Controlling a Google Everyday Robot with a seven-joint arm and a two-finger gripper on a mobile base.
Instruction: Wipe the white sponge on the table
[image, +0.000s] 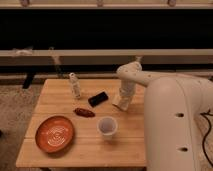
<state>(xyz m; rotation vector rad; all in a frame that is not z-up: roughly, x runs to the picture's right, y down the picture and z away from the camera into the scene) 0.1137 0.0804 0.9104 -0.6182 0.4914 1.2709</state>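
Table (60, 102) of pale planks, widest bare stretch along near edge. White arm (175, 120) looming over right edge. Orange plate (55, 133) near front-left corner. Cup (107, 126) mid-front. Black device (98, 98) and bottle (75, 85) towards back. Gripper (123, 100) right of device, pinched together on white sponge (119, 104), raised off wood, bare planks just in front
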